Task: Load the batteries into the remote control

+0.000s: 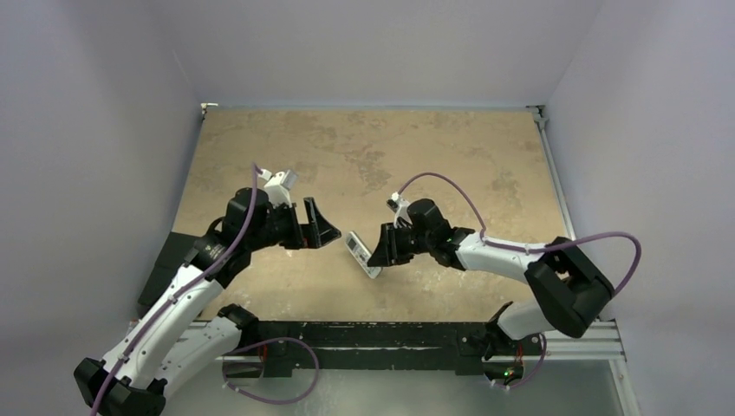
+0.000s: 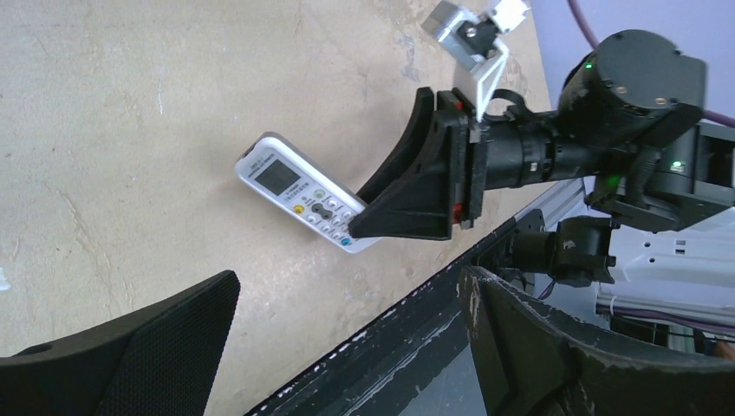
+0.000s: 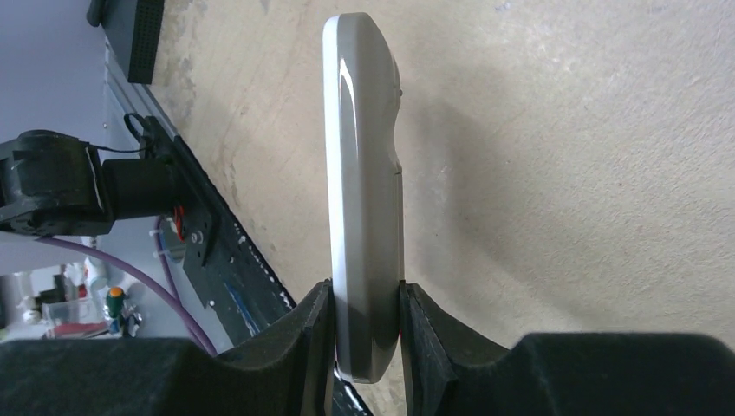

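Observation:
The white remote control (image 1: 362,253) is held just above the table near its front middle, button side facing the left arm. My right gripper (image 1: 382,250) is shut on its lower end. In the right wrist view the remote (image 3: 364,191) stands edge-on between the two fingertips (image 3: 319,334). In the left wrist view its screen and buttons (image 2: 299,201) show, with the right gripper's finger (image 2: 407,204) over its near end. My left gripper (image 1: 317,227) is open and empty, a short way left of the remote. No batteries are in view.
The black rail (image 1: 364,334) runs along the table's near edge, close below the remote. Grey walls enclose the beige tabletop (image 1: 373,156) on three sides.

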